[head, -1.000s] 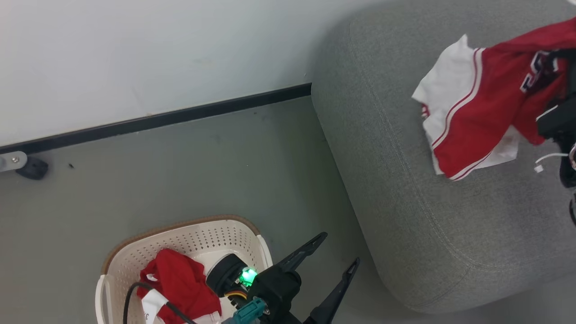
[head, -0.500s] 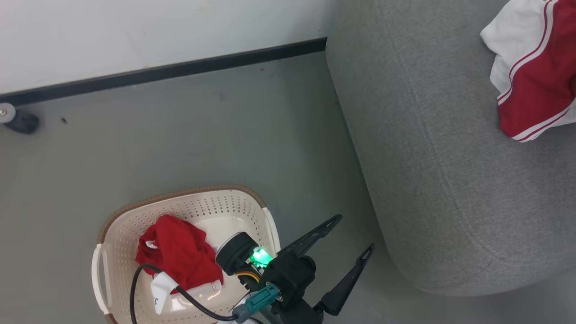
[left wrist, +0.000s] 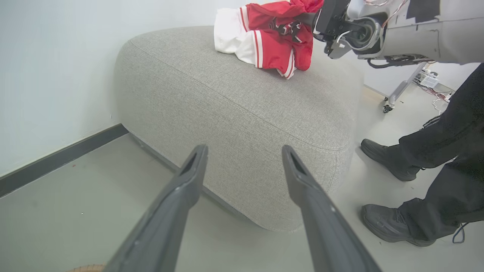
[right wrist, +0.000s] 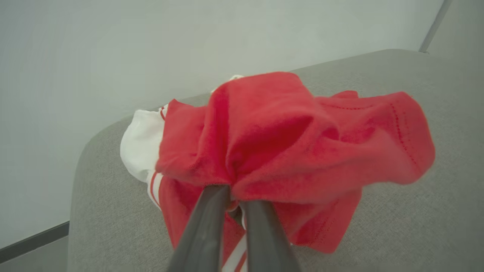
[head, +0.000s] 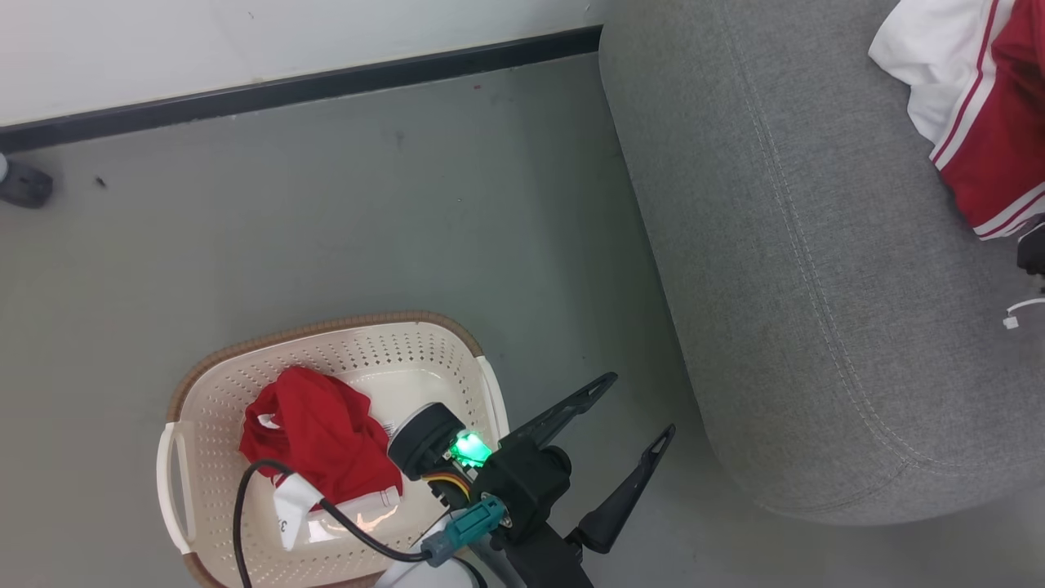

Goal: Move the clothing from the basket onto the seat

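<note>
A cream basket [head: 371, 349] with a brown rim stands on a grey floor [head: 326, 220], near the rounded corner of a grey sofa [head: 800, 286] but not touching it. A crumpled red garment [head: 322, 441] lies inside the basket, toward its left side.

The left gripper [head: 641, 404] hovers over the floor just right of the basket, between basket and sofa. Its two dark fingers are spread wide with nothing between them. A green light glows on its wrist, and a black cable loops across the basket's near side.

On top of the sofa, at the right edge of the head view, lies a red-and-white garment [head: 988, 155] with thin striped trim. The left wrist view shows it [left wrist: 272, 45] toward the sofa's far side, with a black-and-white emblem on the red cloth. The right arm [left wrist: 408, 37] reaches in to it from the right.

In the right wrist view, the right gripper [right wrist: 234, 196] has its fingers drawn almost together, pinching a bunch of the red cloth. The cloth bulges above the fingertips, and a white panel rests on the sofa [right wrist: 397, 226] to the left. It is hard to tell whether this heap is one piece or two.

A person [left wrist: 442, 151] in dark trousers and black shoes stands on the floor beside the sofa, at the right of the left wrist view.
</note>
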Controlling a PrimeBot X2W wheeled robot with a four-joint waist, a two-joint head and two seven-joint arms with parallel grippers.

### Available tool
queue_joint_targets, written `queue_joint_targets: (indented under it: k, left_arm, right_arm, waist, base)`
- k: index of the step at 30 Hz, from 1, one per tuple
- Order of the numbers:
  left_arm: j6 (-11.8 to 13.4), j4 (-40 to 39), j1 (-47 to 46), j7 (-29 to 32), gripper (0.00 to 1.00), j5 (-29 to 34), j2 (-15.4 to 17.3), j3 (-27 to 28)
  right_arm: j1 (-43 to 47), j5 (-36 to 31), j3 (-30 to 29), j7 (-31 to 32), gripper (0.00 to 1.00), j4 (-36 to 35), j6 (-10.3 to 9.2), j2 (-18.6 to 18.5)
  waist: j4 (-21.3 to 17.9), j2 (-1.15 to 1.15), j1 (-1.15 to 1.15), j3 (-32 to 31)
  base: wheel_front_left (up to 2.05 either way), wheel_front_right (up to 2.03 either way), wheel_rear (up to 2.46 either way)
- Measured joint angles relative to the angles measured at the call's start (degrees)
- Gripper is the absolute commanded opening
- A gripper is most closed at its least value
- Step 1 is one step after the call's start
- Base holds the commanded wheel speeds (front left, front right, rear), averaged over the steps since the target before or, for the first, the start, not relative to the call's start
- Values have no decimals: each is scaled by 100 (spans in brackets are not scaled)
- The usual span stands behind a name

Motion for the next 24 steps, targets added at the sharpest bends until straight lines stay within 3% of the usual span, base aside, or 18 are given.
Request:
queue_joint_targets:
  k: [4,5,6,7,8,15,24]
  left_arm:
    - [-24,52,-62,-8,100,0,-16,-2]
    - [-51,88,-69,-29,100,0,-16,-5]
    - [-51,131,-80,-52,100,0,-20,-11]
    - [-51,204,-128,-58,100,-1,-24,-19]
    - [-51,213,-135,-76,100,-1,-30,-19]
    - [-100,420,-135,-178,100,-20,-125,-62]
    - [-82,649,-110,-383,100,-119,-189,4]
  right_arm:
    - [28,40,-4,-1,0,107,49,109]
    - [32,40,-4,0,8,143,51,135]
    - [37,40,-5,0,44,182,51,153]
    - [80,37,-4,0,94,221,52,162]
    - [96,35,-4,0,100,241,58,164]
    - [248,-74,5,0,100,261,143,240]
    - [938,-229,82,0,100,299,202,627]
  waist:
    - [-8,0,0,-9]
    - [-8,0,0,-17]
    - [-5,0,0,-32]
    - [3,0,0,-71]
    - [10,0,0,-92]
    - [90,0,0,-274]
    - [252,-1,0,-684]
  base:
    - [0,0,0]
    - [0,0,0]
    - [0,0,0]
    - [0,0,0]
    - [0,0,0]
    - [0,0,0]
    - [0,0,0]
